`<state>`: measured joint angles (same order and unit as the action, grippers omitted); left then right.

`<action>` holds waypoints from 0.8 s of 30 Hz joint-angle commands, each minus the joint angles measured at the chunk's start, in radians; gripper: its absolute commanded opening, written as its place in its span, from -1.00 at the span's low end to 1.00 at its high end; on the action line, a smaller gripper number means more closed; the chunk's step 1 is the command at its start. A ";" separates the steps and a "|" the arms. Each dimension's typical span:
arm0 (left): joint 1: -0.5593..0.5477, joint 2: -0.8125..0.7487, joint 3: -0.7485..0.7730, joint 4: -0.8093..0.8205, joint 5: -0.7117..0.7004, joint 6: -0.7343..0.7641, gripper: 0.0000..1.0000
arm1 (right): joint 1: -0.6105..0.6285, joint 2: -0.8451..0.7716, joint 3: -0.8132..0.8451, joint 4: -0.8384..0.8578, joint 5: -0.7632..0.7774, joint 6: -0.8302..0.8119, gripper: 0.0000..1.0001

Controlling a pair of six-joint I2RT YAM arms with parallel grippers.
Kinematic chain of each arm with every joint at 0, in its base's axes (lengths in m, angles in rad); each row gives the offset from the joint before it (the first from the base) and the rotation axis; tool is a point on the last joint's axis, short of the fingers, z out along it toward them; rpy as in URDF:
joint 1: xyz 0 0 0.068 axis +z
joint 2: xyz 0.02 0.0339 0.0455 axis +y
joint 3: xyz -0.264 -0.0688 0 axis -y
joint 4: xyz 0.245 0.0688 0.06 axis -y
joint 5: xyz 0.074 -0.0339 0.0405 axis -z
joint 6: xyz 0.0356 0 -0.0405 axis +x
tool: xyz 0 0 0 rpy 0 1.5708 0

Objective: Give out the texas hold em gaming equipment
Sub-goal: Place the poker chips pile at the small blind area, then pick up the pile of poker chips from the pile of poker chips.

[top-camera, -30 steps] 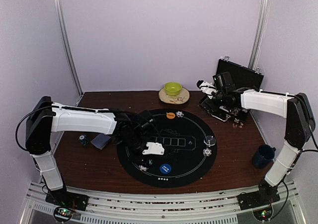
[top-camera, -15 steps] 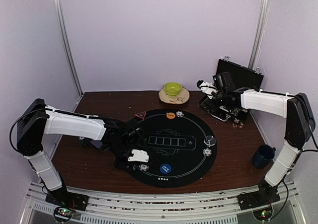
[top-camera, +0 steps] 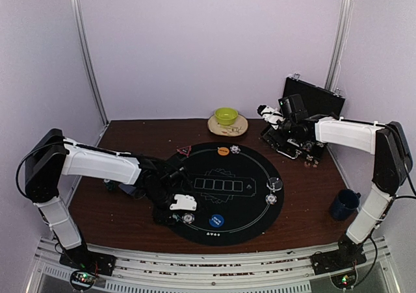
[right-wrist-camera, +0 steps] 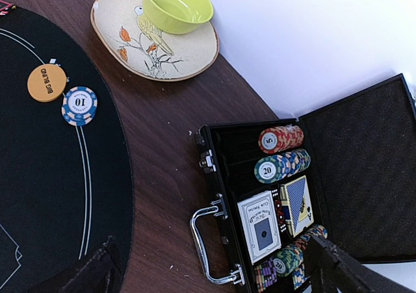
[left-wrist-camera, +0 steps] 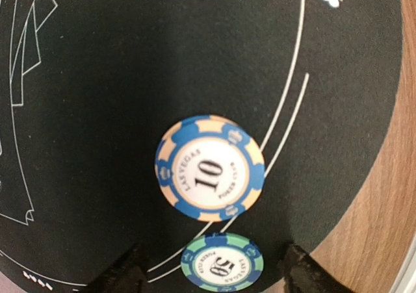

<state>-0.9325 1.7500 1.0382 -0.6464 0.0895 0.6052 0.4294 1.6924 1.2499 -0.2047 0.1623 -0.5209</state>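
Poker chips (top-camera: 188, 218) share the black round mat (top-camera: 247, 205) with a blue disc (top-camera: 216, 221), an orange disc (top-camera: 223, 151) and a red triangle marker (top-camera: 184, 151); a green bowl (top-camera: 226, 115) on its plate (top-camera: 238, 128) stands beyond it. A green-edged 50 chip (left-wrist-camera: 222, 262) lies flat at the mat's rim between the parted fingers of the left gripper (left-wrist-camera: 214, 277), which grips nothing, a blue 10 chip (left-wrist-camera: 210, 176) just beyond. The right gripper (right-wrist-camera: 214, 270), spread wide and empty, hangs over the open black case (right-wrist-camera: 364, 150) holding chip rows (right-wrist-camera: 281, 139) and two card decks (right-wrist-camera: 260, 227).

left gripper (left-wrist-camera: 216, 275) moved nearer, jaws parted
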 commanded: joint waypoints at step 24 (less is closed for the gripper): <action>0.887 -0.352 -0.097 0.012 -0.021 -0.220 0.96 | 0.005 -0.005 -0.006 0.004 -0.010 0.004 1.00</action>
<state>-0.0952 1.3579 0.9592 -0.6376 0.0307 0.4427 0.4297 1.6924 1.2499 -0.2054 0.1570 -0.5209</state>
